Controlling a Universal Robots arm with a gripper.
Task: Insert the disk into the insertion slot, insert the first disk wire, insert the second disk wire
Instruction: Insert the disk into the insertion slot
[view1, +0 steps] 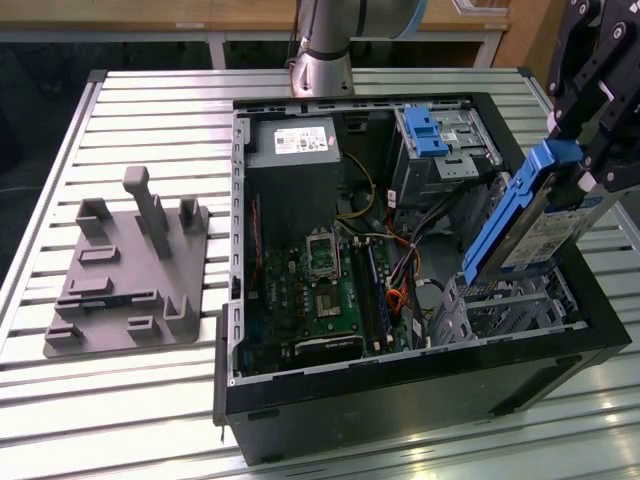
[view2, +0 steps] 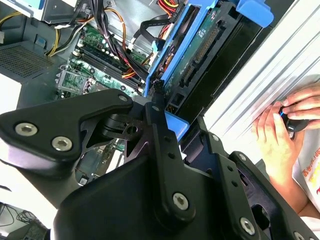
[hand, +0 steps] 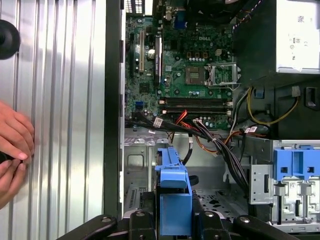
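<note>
My gripper (view1: 580, 165) is shut on the disk (view1: 528, 222), a silver-grey drive in a bright blue caddy. It holds the disk tilted in the air over the case's corner at the exterior view's right. The insertion slot (view1: 498, 306), a perforated silver cage, sits just below the disk's lower end, and the two are apart. In the first wrist view the blue caddy (hand: 172, 192) stands between the black fingers (hand: 207, 222), above the silver cage (hand: 137, 162). The second wrist view shows the disk's connector edge (view2: 200, 55) beyond the gripper's black links. Orange and black wires (view1: 400, 272) lie beside the cage.
The open black computer case (view1: 400, 400) lies on a slatted metal table (view1: 150, 110). A taller grey bay with a blue clip (view1: 428, 132) stands behind the cage. A grey fixture plate (view1: 130, 270) lies at the exterior view's left. A person's hands (view2: 285, 122) rest beside the case.
</note>
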